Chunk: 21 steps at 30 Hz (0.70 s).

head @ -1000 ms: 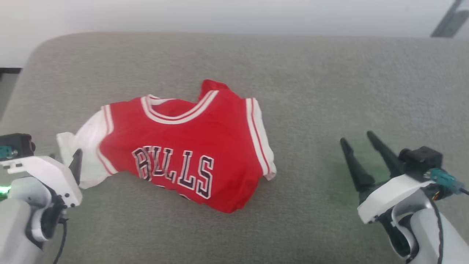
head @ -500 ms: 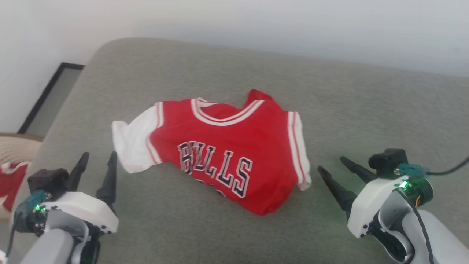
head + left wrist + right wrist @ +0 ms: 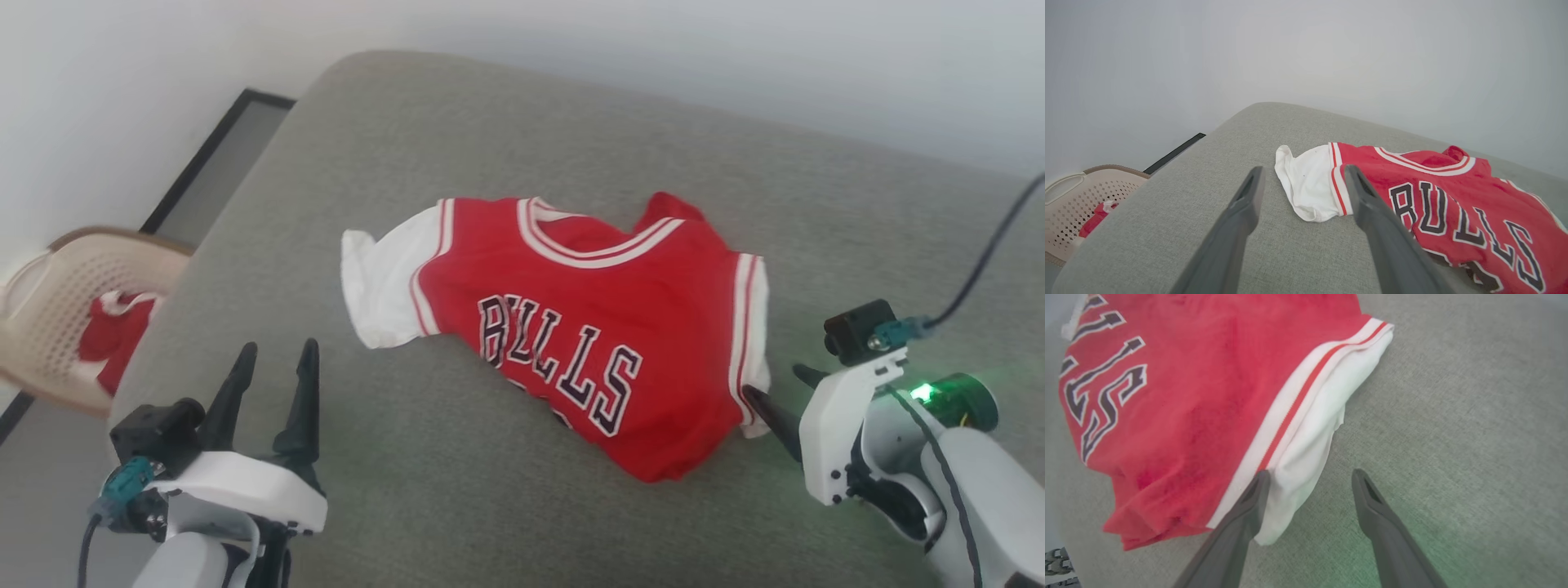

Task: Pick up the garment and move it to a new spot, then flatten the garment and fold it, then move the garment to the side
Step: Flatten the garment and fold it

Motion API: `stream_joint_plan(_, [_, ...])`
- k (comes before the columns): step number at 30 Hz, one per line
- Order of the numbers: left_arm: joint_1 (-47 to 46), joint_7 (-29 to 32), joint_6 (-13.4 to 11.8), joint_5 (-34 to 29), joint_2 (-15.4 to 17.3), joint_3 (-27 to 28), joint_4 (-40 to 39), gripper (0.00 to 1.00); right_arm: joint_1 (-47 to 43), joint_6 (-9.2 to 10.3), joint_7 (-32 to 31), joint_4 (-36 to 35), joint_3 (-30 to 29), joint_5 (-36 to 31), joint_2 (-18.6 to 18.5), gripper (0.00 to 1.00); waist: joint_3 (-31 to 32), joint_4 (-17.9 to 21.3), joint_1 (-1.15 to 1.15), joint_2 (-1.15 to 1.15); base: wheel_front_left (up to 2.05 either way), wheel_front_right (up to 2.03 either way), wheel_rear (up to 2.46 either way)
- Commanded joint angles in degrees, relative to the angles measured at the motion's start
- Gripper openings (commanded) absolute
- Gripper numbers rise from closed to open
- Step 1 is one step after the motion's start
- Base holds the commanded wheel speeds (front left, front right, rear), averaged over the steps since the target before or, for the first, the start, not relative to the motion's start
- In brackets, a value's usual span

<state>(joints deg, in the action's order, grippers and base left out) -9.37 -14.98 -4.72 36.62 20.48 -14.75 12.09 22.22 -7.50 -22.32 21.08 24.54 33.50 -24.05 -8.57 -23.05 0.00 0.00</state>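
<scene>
Right gripper (image 3: 1310,473) stood spread at the garment's (image 3: 588,327) right sleeve, one finger at its edge, apparently placed to pinch it. Left gripper (image 3: 277,347), also spread, hovered near the left sleeve. Garment lay crumpled on the cushion (image 3: 490,131).

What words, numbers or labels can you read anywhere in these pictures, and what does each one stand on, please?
"BULLS": black letters outlined in white, across the red front of the garment; clearest in the left wrist view, while a crease distorts the "U" in the head view.
Dark print just below that lettering: mostly tucked under the fold, so it cannot be read.
</scene>
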Motion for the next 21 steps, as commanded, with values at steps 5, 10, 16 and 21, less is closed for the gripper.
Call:
stream_joint_plan(5, [0.9,-0.3,1.6,-2.2,-2.7,2.0,-0.5,1.00,2.3,0.02,-5.7,2.7,0.0,-1.3,-0.3,1.00,-1.5,-2.2,0.00,0.00,0.00,0.00,0.00])
stream_joint_plan(10, [0.8,-0.3,3.5,-4.1,-5.1,4.3,0.0,1.00,3.2,0.04,-10.5,5.8,1.1,-1.7,0.4,1.00,-2.2,-2.9,0.00,0.00,0.00,0.00,0.00])
stream_joint_plan(16, [0.2,-0.3,6.1,-6.1,-7.5,7.5,1.0,1.00,5.1,0.04,-10.5,7.2,2.8,-1.9,0.7,0.00,-2.5,-2.5,0.00,0.00,0.00,0.00,0.00])
stream_joint_plan(21, [0.4,-0.3,7.7,-7.8,-8.4,10.2,1.8,1.00,6.7,0.06,-11.4,5.3,2.7,-0.2,-1.0,0.00,-1.9,-0.9,0.00,0.00,0.00,0.00,0.00])
